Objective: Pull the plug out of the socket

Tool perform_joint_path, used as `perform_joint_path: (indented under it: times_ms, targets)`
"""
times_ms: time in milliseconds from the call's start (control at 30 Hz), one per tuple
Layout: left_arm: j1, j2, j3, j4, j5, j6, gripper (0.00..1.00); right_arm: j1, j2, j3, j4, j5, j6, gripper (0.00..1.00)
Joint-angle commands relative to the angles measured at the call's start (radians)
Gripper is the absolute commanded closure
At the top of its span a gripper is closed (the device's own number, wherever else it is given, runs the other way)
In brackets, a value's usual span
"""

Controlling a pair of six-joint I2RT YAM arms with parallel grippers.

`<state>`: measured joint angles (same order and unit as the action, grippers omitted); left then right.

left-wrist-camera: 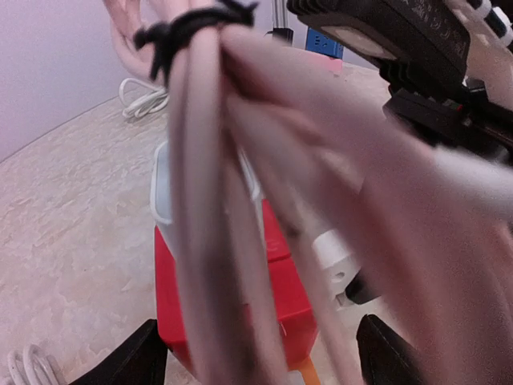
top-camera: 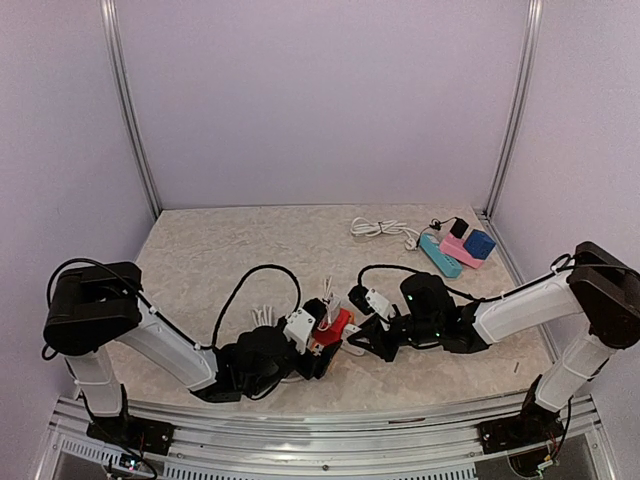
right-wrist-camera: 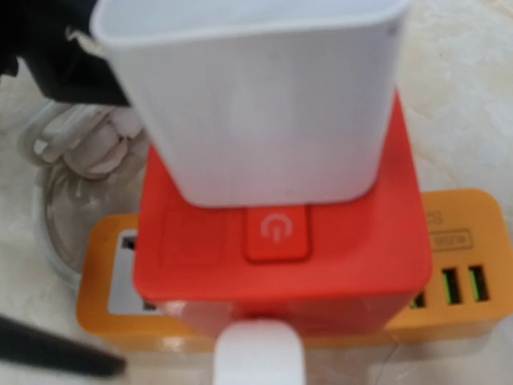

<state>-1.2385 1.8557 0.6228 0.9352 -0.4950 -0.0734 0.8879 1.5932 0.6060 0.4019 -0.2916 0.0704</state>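
Observation:
The socket (top-camera: 341, 323) is a red cube with a power button (right-wrist-camera: 276, 233), sitting on an orange USB base (right-wrist-camera: 449, 281). A white block plug (right-wrist-camera: 256, 104) is seated in its top (left-wrist-camera: 163, 188). A tied bundle of pinkish cable (left-wrist-camera: 216, 200) hangs in front of the left wrist camera. My left gripper (left-wrist-camera: 260, 362) is open, its black fingers (left-wrist-camera: 132, 361) standing either side of the socket and bundle. My right gripper (top-camera: 360, 333) is close against the socket's right side. Its fingers are hidden, and a white rounded piece (right-wrist-camera: 256, 353) lies just below the cube.
Teal (top-camera: 440, 255), pink (top-camera: 460, 250) and blue (top-camera: 480, 243) power blocks and a coiled white cable (top-camera: 378, 228) lie at the back right. A black cable (top-camera: 260, 275) loops behind the left arm, with loose white cable (top-camera: 263, 315) near it.

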Motion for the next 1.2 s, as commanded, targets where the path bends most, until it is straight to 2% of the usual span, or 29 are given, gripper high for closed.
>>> perform_joint_path:
  times_ms: [0,200,400,567,1167]
  targets:
    - [-0.006,0.047,0.065,0.015,-0.049,0.031,0.18,0.009,0.024,0.002,-0.023,-0.032,0.005,1.0]
    - [0.006,0.082,0.088,0.022,-0.077,0.019,0.2,0.01,0.018,-0.001,-0.023,-0.038,0.006,1.0]
    - [0.02,0.089,0.082,0.022,-0.076,0.005,0.4,0.01,0.014,-0.003,-0.028,-0.037,0.003,1.0]
    - [0.02,0.098,0.073,0.012,-0.081,-0.008,0.48,0.01,-0.002,-0.005,-0.048,-0.027,-0.003,1.0]
    - [0.013,0.102,0.043,-0.034,-0.144,-0.041,0.57,0.011,-0.08,-0.037,-0.188,0.001,-0.059,1.0]
